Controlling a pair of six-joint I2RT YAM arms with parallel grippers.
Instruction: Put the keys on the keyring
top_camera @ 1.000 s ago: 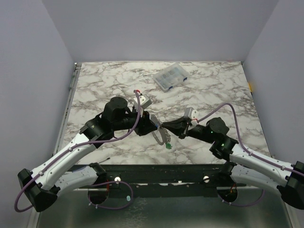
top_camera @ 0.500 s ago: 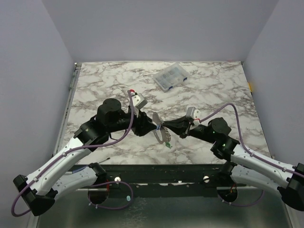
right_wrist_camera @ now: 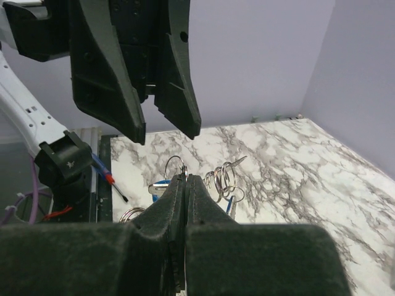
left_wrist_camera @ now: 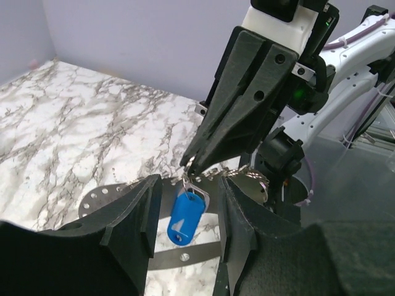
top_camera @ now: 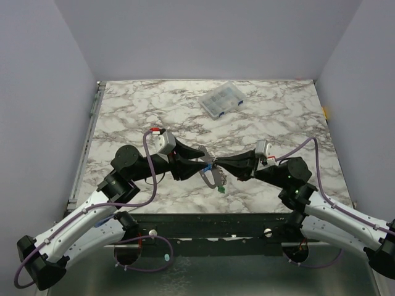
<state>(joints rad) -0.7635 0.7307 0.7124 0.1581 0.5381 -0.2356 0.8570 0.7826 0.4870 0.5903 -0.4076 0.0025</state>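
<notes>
Keys and keyring hang as one small cluster in the air between the two gripper tips, above the near middle of the marble table. The green key dangles lowest.

Right gripper: clenched tight on the thin wire at the top of the blue key, which hangs straight down from the pinch. The short chain trails off beside it. I cannot tell whether that wire is already threaded onto the big loop.

Left gripper: released, fingers apart. The blue key head sits in the gap, with air on both sides and nothing gripped.

Step in hand (judgement): take a new hold with the left while the right carries the load.

Notes for doing it well:
- Keep the right pinch fixed; if it slackens, the whole cluster drops to the table.
- Let the key stop swinging before closing.
- Close the left on the flat faces of the plastic head, low down, so the wire at the top is left free for threading.
- Keep the left fingertips off the right fingertips; they are very near.
- Watch that the chain and spare rings do not get trapped in the closing jaws.

The clear box sits well apart at the far side, not involved.
</notes>
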